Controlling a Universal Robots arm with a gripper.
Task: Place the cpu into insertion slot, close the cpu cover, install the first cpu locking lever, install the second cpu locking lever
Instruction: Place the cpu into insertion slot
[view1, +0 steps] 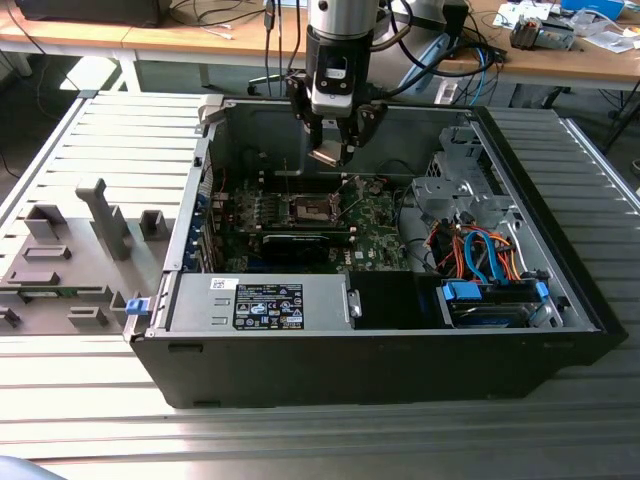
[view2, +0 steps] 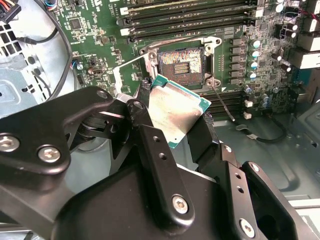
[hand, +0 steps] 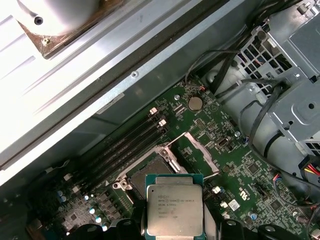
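My gripper (view1: 335, 148) hangs inside the open computer case (view1: 370, 360), shut on the cpu (view1: 326, 155), a small flat silver-topped square. In both wrist views the cpu (view2: 175, 111) (hand: 174, 210) is held by its edges between the black fingers (view2: 152, 145), above the green board. The insertion slot (view2: 181, 62) (hand: 150, 169) lies uncovered just beyond the chip, dark with a silvery rim. The cpu cover (view2: 116, 79) (hand: 216, 169) stands swung open beside the socket. A thin wire lever (view2: 222, 102) sticks out on the socket's other side.
Long memory slots (view2: 190, 15) run beside the socket. A black expansion card (view1: 300, 240) crosses the board nearer the exterior camera. A drive cage with orange and blue cables (view1: 480, 260) fills the case's right in the exterior view. A grey fixture tray (view1: 70, 260) sits outside on the left.
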